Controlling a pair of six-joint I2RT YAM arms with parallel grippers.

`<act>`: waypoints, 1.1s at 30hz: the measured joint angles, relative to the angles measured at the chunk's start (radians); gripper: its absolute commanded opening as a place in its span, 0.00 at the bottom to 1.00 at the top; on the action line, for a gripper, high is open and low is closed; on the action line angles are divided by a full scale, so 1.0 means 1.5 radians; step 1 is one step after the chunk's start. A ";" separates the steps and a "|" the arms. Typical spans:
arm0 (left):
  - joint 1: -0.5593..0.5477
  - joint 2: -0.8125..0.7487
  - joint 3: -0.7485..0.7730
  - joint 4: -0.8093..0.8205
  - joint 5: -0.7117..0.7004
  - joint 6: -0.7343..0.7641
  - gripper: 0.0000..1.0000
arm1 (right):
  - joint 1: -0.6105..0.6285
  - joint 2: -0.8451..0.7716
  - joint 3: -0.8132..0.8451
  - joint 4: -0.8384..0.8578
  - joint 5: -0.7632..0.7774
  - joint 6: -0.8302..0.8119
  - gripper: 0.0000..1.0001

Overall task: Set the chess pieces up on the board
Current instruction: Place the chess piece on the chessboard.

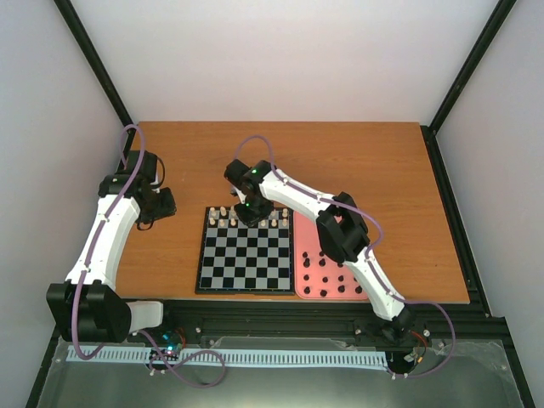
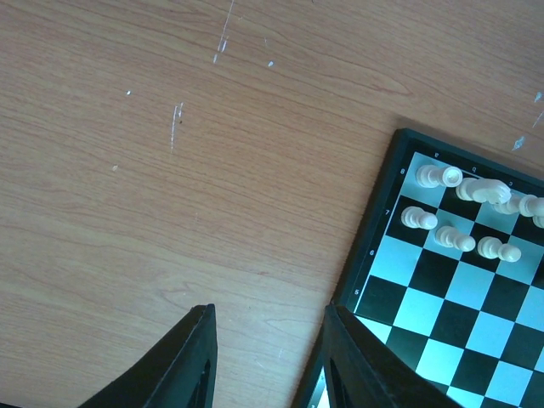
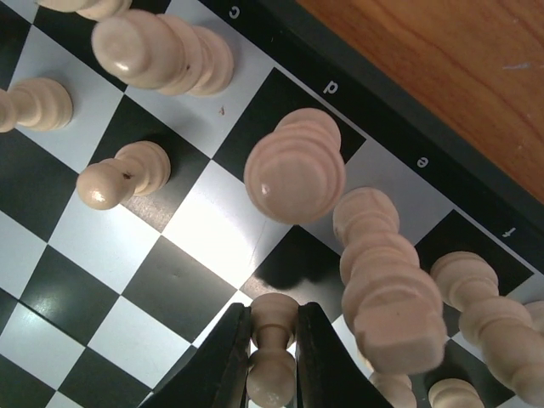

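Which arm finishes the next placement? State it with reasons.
Likely right: the right gripper clamps a cream pawn above the board, among the far rows; the left gripper hangs empty over the table beside it.

Cream chess pieces, black-and-grey checked board

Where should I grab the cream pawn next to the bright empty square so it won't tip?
Pinch the pawn by the thin neck under its round head, coming straight down from above. It stands upright with taller pieces crowded close behind, so a sideways reach would likely bump them.
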 measured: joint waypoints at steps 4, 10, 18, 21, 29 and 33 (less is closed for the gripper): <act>0.000 0.000 0.000 0.002 0.004 0.000 0.37 | 0.000 0.007 0.002 -0.001 0.002 0.000 0.09; 0.000 0.000 0.000 0.003 0.005 0.001 0.37 | 0.000 0.009 0.002 -0.005 0.012 0.002 0.10; 0.000 0.000 0.000 0.003 0.006 0.001 0.37 | 0.000 0.010 0.002 -0.005 0.016 0.003 0.18; 0.000 0.000 0.000 0.003 0.006 0.001 0.37 | 0.000 0.010 0.002 -0.005 0.015 0.003 0.21; 0.000 0.000 0.000 0.003 0.006 0.002 0.37 | 0.000 0.010 0.002 -0.004 0.009 -0.001 0.30; 0.000 0.000 0.000 0.003 0.006 0.002 0.37 | 0.000 0.006 0.002 -0.005 0.002 -0.003 0.32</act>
